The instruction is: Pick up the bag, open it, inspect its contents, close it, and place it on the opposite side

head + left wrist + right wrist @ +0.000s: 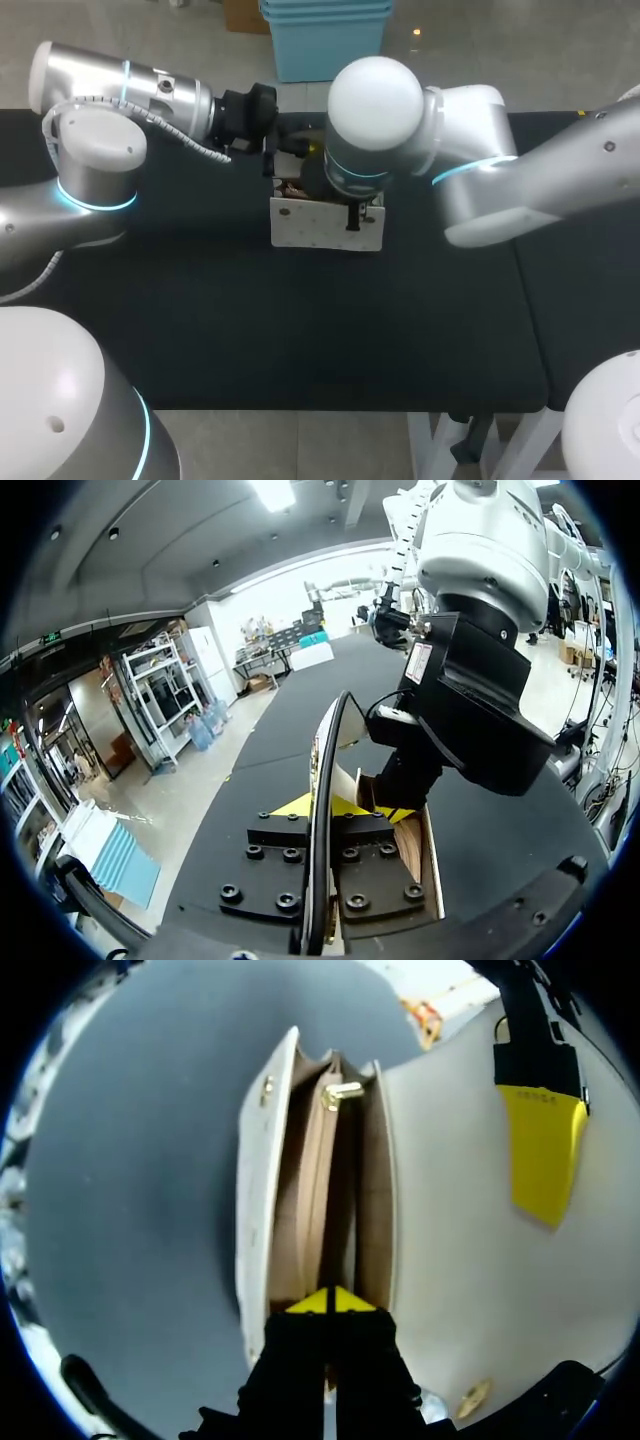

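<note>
Bag: the white bag stands on the black table directly under both grippers, with its mouth up and open.
Flap: the flap is thrown back and lies out beside the right fingers, its pale lining facing up.
Left fingers: the left gripper pinches the flap's thin edge, one yellow tip on each face. One of these fingers shows on the lining in the right wrist view.
Right fingers: the right gripper has its tips pressed together just over the mouth, in line with the middle divider. I cannot tell whether the divider is caught between them.
Interior: tan pockets run ahead of the right fingers to a small gold clasp at the far end. No contents show.
Handling: it is probably light, with stiff-ish walls since it stands by itself. The flap bends easily, and the smooth skin may slip in a shallow pinch.
Where to hold: the flap edge suits opening and closing. For carrying, a deeper hold on the body wall or the top rim looks safer.
Surface: the dark, matte mat looks likely to grip the base.
Room: the two grippers crowd close over the bag, so either one has little space to turn. The mat runs wide to both sides of them.
</note>
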`<control>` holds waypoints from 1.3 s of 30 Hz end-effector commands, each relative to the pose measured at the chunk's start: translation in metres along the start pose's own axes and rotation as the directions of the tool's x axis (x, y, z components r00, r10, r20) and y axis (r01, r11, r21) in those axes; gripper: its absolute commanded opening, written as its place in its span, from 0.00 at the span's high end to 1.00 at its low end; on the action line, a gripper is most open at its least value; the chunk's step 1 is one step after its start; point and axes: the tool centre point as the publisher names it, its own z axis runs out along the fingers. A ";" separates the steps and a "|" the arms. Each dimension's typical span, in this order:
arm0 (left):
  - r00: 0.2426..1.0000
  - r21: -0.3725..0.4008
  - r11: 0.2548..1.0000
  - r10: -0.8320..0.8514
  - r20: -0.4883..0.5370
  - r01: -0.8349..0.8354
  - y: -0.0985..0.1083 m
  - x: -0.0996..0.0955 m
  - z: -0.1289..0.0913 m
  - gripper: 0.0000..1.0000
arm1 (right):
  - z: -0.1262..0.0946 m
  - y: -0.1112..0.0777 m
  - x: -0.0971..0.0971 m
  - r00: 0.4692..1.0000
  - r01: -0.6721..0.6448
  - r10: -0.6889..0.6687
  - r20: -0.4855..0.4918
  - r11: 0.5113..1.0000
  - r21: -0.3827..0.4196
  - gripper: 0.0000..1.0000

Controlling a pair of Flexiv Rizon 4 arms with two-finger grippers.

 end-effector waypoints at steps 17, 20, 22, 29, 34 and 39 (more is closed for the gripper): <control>0.999 0.016 0.999 0.033 0.004 -0.033 -0.007 0.008 0.002 1.00 | 0.017 0.005 0.028 0.995 -0.011 0.011 -0.095 1.000 -0.001 0.00; 0.999 0.020 0.999 0.042 0.000 -0.042 -0.008 0.009 0.002 1.00 | 0.017 0.005 0.028 0.995 -0.012 0.012 -0.097 1.000 -0.001 0.00; 0.999 0.020 0.999 0.046 -0.001 -0.046 -0.008 0.009 0.002 1.00 | 0.017 0.005 0.028 0.995 -0.013 0.013 -0.098 1.000 -0.001 0.00; 0.998 0.022 0.998 0.057 -0.004 -0.057 -0.010 0.010 0.002 1.00 | 0.017 0.005 0.028 0.995 -0.016 0.016 -0.096 1.000 -0.002 0.00; 0.998 0.019 0.998 0.059 -0.005 -0.059 -0.010 0.010 0.002 1.00 | 0.017 0.005 0.028 0.995 -0.016 0.015 -0.095 1.000 -0.003 0.00; 0.998 0.017 0.998 0.060 -0.006 -0.060 -0.010 0.010 0.003 1.00 | 0.017 0.005 0.028 0.995 -0.016 0.015 -0.094 1.000 -0.003 0.00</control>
